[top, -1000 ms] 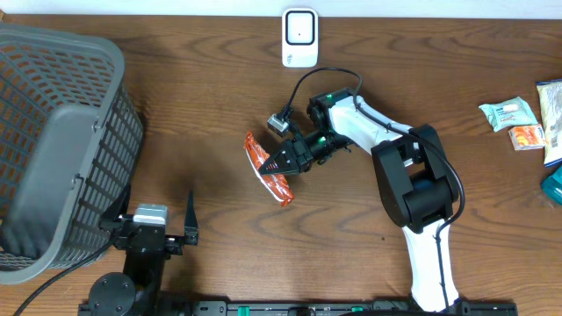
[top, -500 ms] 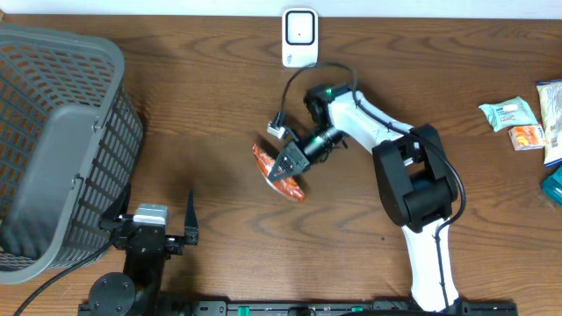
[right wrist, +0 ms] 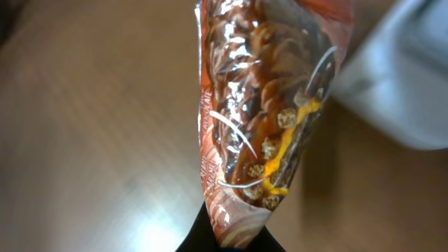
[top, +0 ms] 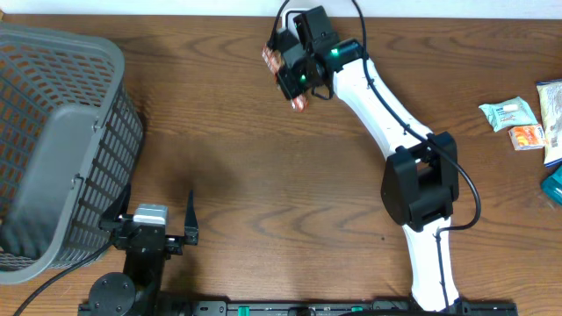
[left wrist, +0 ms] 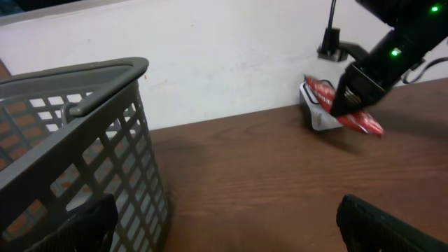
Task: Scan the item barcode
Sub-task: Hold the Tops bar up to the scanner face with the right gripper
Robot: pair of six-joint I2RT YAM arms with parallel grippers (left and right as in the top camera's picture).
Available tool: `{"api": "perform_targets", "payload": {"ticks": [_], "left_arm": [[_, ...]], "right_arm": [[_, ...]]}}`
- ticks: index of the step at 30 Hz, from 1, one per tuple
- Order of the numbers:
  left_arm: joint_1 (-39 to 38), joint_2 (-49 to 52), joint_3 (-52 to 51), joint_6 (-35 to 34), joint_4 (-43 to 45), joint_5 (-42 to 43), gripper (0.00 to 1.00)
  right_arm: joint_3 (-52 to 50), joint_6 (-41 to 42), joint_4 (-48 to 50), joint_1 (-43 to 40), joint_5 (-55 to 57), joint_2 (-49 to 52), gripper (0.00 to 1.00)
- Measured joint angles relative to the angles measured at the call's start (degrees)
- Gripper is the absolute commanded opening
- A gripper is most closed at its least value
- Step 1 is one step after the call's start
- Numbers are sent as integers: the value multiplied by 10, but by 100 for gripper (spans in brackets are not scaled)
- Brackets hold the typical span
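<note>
- Right gripper [top: 292, 81] clenched on one end of the red snack pkt [top: 299, 102]. We see the pkt held up at the far edge of the table [top: 219, 158], right by the white scanner [left wrist: 316, 117].
- Left gripper [top: 154, 225] released, jaws wide w/ nothing btwn them, high at the near edge just beside the basket.
- From overhead, the right arm [top: 386, 105] & the pkt cover most of the scanner. In the left wrist view the pkt hangs across the scanner's front; touching or not, we can't tell.
- Right wrist view: the pkt fills the middle, tilted, w/ the scanner a pale blur behind it at upper right.
- Grey mesh basket [top: 53, 123] at left, well apart from the pkt; we see only its own mesh inside.
- A few other pkts [top: 507, 112] lie at the table's right edge, well apart from the scanner.
</note>
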Motion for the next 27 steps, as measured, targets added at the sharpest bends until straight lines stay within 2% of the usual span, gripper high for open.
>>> {"api": "perform_targets", "payload": {"ticks": [8, 16, 27], "left_arm": [[0, 0, 0, 0, 0, 0, 100], [0, 0, 0, 0, 0, 0, 100], [0, 0, 0, 0, 0, 0, 100]], "right_arm": [[0, 44, 172, -24, 106, 31, 1], [9, 76, 337, -37, 133, 75, 1], [91, 110, 320, -38, 136, 161, 1]]}}
